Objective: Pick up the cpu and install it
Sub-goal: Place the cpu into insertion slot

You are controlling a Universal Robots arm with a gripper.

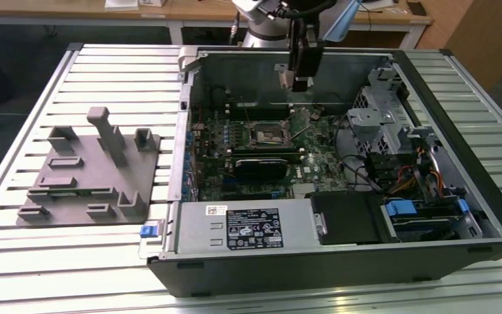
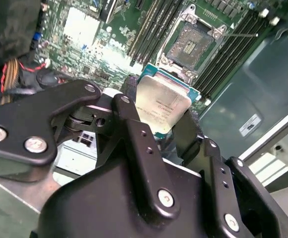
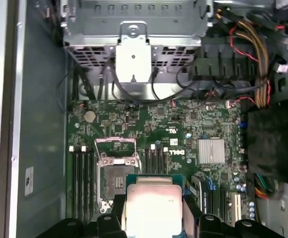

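The cpu (image 2: 161, 106), a flat square chip with a silvery top and green edge, is clamped between my black fingers (image 2: 134, 131); it also appears in the first wrist view (image 3: 151, 206). My gripper (image 1: 301, 84) hangs over the far part of the open computer case, shut on the chip. The open motherboard socket (image 1: 267, 135) lies below and slightly nearer the exterior view's front, its metal frame lifted. In both wrist views the socket (image 2: 193, 42) (image 3: 115, 178) shows bare contacts, just beyond the chip's edge.
The computer case (image 1: 338, 261) lies open on a slatted table. A grey plastic fixture (image 1: 89, 176) sits on the exterior view's left. Drive cages and cables (image 1: 408, 163) crowd the exterior view's right of the case. Memory slots (image 2: 233, 49) flank the socket.
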